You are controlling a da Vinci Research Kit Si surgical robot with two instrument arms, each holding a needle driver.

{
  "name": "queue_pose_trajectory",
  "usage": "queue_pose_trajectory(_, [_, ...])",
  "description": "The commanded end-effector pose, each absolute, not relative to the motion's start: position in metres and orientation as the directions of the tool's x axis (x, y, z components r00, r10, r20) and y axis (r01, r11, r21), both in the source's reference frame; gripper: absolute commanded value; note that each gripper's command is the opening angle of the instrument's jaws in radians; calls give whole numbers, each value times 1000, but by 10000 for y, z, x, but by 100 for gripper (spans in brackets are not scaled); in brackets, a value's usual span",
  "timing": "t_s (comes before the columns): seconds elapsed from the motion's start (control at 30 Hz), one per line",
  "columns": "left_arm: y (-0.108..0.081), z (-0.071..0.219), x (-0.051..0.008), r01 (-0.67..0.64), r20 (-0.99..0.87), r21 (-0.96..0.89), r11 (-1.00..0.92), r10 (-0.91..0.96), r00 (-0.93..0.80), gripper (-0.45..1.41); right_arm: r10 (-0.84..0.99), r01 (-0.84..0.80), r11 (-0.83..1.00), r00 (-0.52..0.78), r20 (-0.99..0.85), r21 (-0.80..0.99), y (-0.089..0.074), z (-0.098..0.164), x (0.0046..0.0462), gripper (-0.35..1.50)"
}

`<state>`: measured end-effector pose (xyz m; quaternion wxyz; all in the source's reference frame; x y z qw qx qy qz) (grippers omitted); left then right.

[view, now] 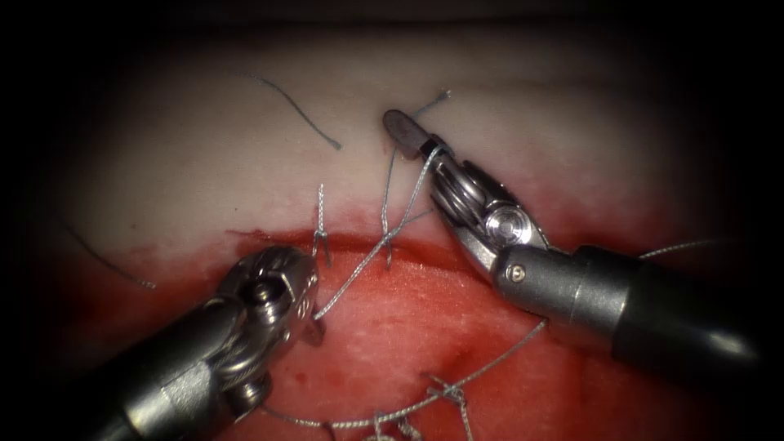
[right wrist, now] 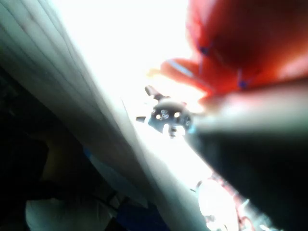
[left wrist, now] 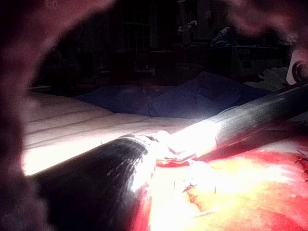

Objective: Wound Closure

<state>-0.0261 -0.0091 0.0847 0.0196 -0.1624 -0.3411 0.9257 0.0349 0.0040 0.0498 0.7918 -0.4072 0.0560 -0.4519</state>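
Thread (view: 359,273) taut between left claw (view: 313,325), right claw (view: 402,127).

The tissue (view: 204,171) is pale above the cut (view: 343,242) and red-wet below it. Grey thread (view: 359,269) crosses the cut, with knotted stitches (view: 447,394) lower down. A loose cut end (view: 298,110) lies on the pale part.

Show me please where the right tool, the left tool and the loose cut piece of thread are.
right tool (view: 406,129): endoscope view, on its jaw tip, thread looped around it.
left tool (view: 278,286): endoscope view, on its wrist head.
cut piece of thread (view: 298,110): endoscope view, mid-length, on pale tissue.
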Motion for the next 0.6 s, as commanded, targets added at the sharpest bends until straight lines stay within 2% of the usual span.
queue_pose_trajectory(0.03, [-78, 839, -262, 74, -293, -633, -771, 150, -944, -45, -752, 665, 263, 595, 283, -699, 55, 499, 354, 103])
queue_pose_trajectory(0.13, [-77, 838, -262, 74, -293, -633, -770, 150, -944, -45, -749, 663, 265, 599, 283, -700, 60, 509, 355, 103])
queue_pose_trajectory(0.17, [-77, 837, -262, 75, -294, -634, -770, 150, -944, -45, -757, 655, 263, 595, 270, -708, 65, 512, 359, 93])
queue_pose_trajectory(0.2, [-77, 837, -262, 75, -294, -634, -770, 150, -944, -45, -757, 655, 263, 595, 270, -708, 65, 512, 359, 93])
queue_pose_trajectory(0.23, [-77, 837, -262, 69, -290, -636, -769, 155, -945, -45, -763, 644, 267, 596, 251, -717, 71, 513, 363, 78])
queue_pose_trajectory(0.27, [-77, 836, -262, 69, -290, -636, -769, 154, -945, -45, -778, 619, 261, 590, 218, -741, 72, 513, 368, 31])
queue_pose_trajectory(0.3, [-77, 836, -262, 69, -290, -636, -769, 154, -945, -45, -778, 619, 261, 590, 218, -741, 72, 513, 368, 31])
queue_pose_trajectory(0.33, [-77, 836, -261, 65, -287, -638, -768, 158, -945, -45, -798, 587, 250, 575, 180, -770, 68, 512, 370, -35])
queue_pose_trajectory(0.43, [-77, 837, -260, 61, -283, -640, -766, 162, -945, -45, -808, 580, 242, 564, 169, -778, 66, 508, 370, -35])
queue_pose_trajectory(0.47, [-77, 837, -260, 56, -280, -641, -765, 165, -946, -45, -804, 583, 248, 569, 171, -774, 66, 506, 369, -32])
queue_pose_trajectory(0.53, [-77, 838, -258, 52, -277, -643, -764, 169, -946, -45, -799, 593, 233, 568, 196, -771, 69, 497, 365, 86])
queue_pose_trajectory(0.6, [-76, 838, -258, 48, -272, -647, -761, 172, -947, -45, -785, 568, 159, 568, 246, -807, 65, 485, 353, 109])
